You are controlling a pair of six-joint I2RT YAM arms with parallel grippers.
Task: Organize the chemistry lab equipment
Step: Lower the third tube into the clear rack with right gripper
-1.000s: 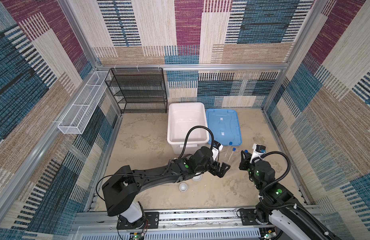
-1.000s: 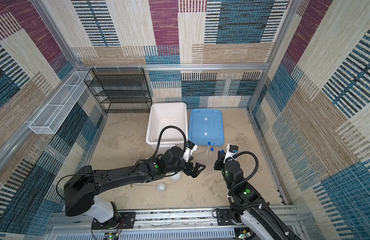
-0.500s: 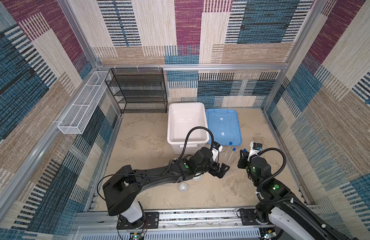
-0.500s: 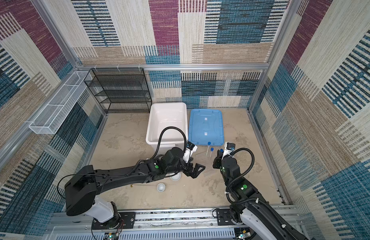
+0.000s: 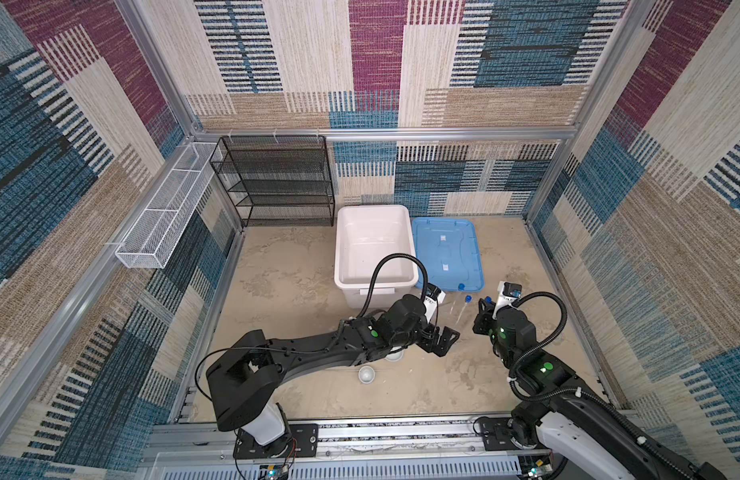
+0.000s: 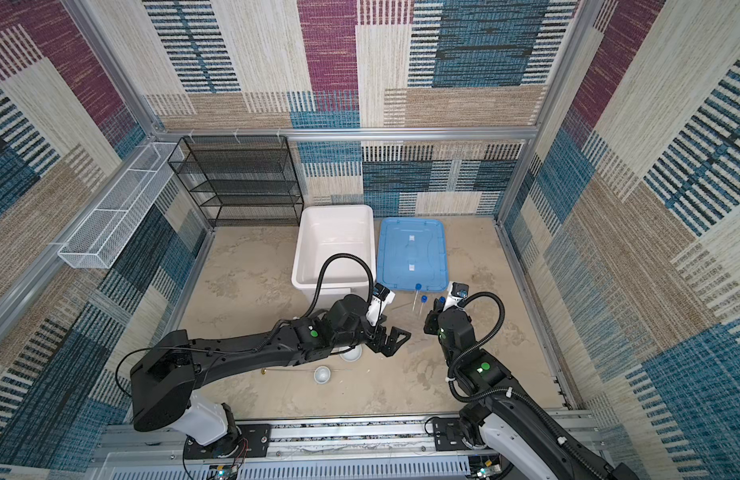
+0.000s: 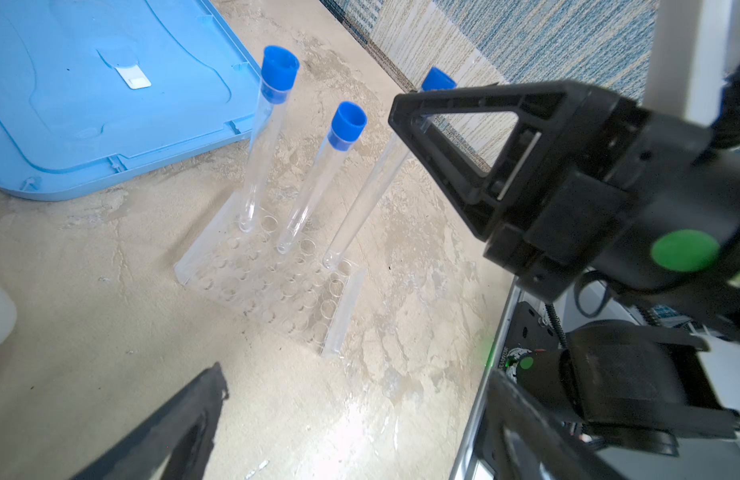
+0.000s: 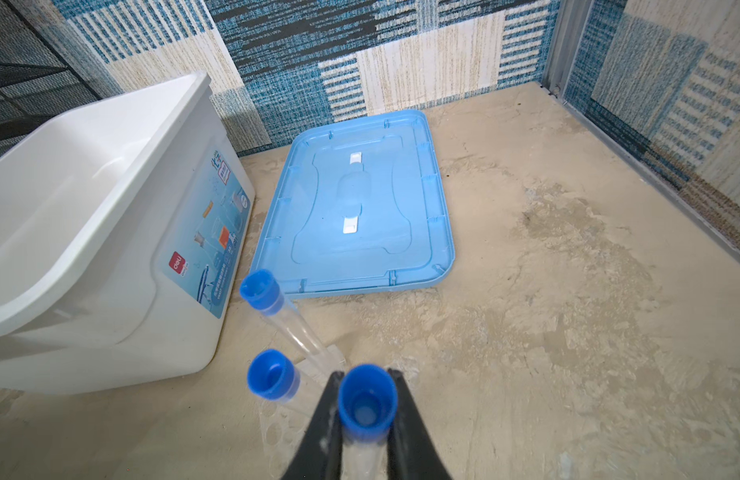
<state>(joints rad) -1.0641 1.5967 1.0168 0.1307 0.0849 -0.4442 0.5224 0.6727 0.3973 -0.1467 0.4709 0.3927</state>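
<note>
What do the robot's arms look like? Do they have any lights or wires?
The left arm and right arm are chunky and black, with white parts near the bases and wrists. Each has a black cable looping over it and round green dots on the joints. The fingers are black, open triangle frames.

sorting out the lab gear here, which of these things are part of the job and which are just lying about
Part of the job: three blue-capped tubes, clear rack, two small white bowls, thin brass-tipped rod.
Just lying about: white bin, blue lid, black mesh shelf, white wire basket.
</note>
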